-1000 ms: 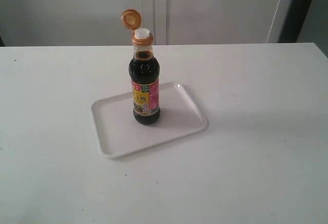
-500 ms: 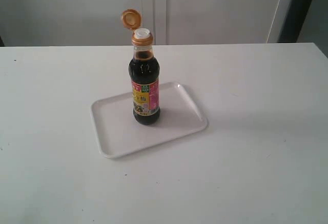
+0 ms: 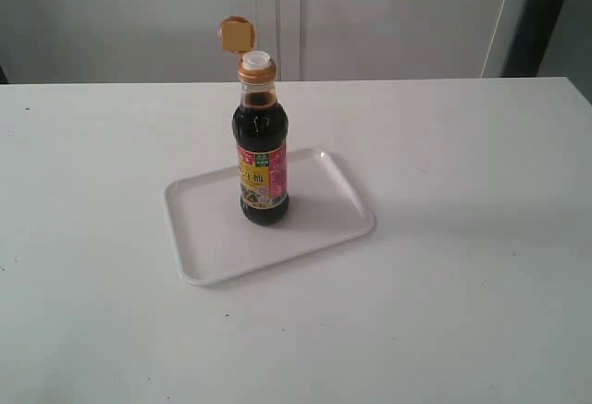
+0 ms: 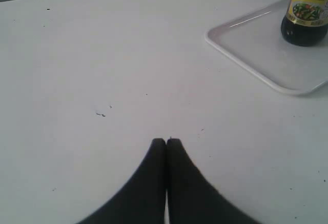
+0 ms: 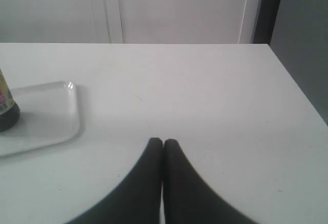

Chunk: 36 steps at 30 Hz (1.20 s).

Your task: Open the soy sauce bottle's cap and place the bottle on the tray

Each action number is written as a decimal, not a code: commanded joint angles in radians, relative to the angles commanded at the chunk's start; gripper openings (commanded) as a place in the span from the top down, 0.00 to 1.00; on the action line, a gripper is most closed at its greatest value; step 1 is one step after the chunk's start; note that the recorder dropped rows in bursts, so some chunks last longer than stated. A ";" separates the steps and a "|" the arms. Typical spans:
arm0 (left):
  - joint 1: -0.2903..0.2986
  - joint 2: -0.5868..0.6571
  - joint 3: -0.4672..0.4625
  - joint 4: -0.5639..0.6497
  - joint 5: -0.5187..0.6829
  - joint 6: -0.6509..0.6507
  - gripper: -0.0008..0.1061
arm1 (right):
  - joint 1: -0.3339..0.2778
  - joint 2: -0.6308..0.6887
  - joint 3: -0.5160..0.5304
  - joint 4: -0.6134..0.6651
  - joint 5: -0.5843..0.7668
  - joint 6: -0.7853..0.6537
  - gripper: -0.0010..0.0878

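The soy sauce bottle [image 3: 261, 159] stands upright on the white tray [image 3: 314, 224] in the exterior view. Its orange-brown cap [image 3: 235, 33] is flipped open, hanging back from the collar, and the white spout [image 3: 257, 58] is bare. Neither arm appears in the exterior view. In the left wrist view my left gripper [image 4: 166, 141] is shut with nothing in it, over bare table, well apart from the bottle's base [image 4: 306, 14] and the tray [image 4: 266, 55]. My right gripper [image 5: 163, 141] is shut too, empty, apart from the tray's corner [image 5: 51, 116] and the bottle's edge [image 5: 6, 108].
The white table [image 3: 462, 312] stretches all round the tray. Its right edge [image 5: 292, 85] runs well to the right of my right gripper. A pale wall with panel seams [image 3: 301, 16] stands behind the table's far edge.
The open cap is still flipped back on its hinge. The bottle and tray have not moved.
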 joint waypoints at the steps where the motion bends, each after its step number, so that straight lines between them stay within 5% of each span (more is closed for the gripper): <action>1: 0.000 0.000 0.000 0.000 0.000 0.000 0.99 | 0.000 -0.011 0.013 0.000 -0.003 0.000 0.99; 12: 0.000 0.000 0.000 0.000 0.000 0.000 0.99 | 0.000 -0.048 0.160 -0.016 -0.058 0.000 0.99; 36: 0.000 0.000 0.000 0.000 0.000 0.000 0.99 | 0.000 -0.048 0.160 -0.022 -0.078 0.000 0.99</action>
